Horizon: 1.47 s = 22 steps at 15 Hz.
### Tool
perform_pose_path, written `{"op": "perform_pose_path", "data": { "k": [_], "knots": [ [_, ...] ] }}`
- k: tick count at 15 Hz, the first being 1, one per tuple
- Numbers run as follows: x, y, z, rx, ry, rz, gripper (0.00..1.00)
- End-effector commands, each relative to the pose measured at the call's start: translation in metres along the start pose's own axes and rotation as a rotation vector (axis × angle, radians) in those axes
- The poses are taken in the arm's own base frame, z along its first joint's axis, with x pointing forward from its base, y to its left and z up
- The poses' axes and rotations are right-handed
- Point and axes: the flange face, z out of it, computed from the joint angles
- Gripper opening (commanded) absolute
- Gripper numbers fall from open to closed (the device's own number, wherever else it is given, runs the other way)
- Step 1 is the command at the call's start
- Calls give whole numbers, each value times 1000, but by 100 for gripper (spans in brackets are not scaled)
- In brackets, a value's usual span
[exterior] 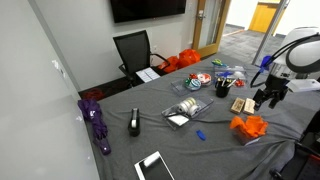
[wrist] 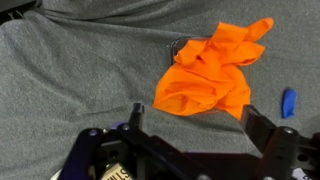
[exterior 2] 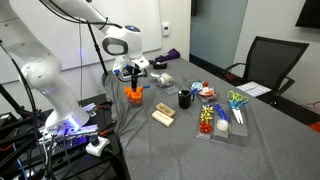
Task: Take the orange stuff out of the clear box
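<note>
Your gripper [wrist: 198, 140] is hanging over the table with its fingers [wrist: 262, 125] spread wide and nothing between them. The crumpled orange cloth [wrist: 210, 70] is lying in a small clear box on the gray tablecloth [wrist: 80, 60] just ahead of the fingers, with a small blue piece [wrist: 288, 102] near it. In an exterior view the clear box [exterior: 186, 108] sits right under that cloth.

Arm [exterior 2: 40, 70]: white, glossy, rounded link housings with dark seams at the joints. Wrist section [exterior: 300, 50]: white shell with a black inset. Claw [exterior 2: 133, 72]: black throughout in both exterior views; the wrist view shows two black fingers [wrist: 262, 130] on a skeletal linkage frame.
</note>
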Motion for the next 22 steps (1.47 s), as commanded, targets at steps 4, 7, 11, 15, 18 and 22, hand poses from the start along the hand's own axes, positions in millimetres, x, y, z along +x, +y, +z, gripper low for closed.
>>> {"op": "perform_pose_path", "data": {
  "k": [4, 7, 11, 15, 18, 22],
  "knots": [
    [-1, 3, 26, -7, 13, 15, 100],
    [0, 5, 39, -16, 14, 19, 100],
    [-2, 7, 55, -5, -10, 33, 100],
    [-2, 5, 63, 33, -15, 67, 94],
    [-1, 3, 66, 70, 9, 90, 93],
    [3, 1, 70, 106, 55, 107, 72]
  ]
}}
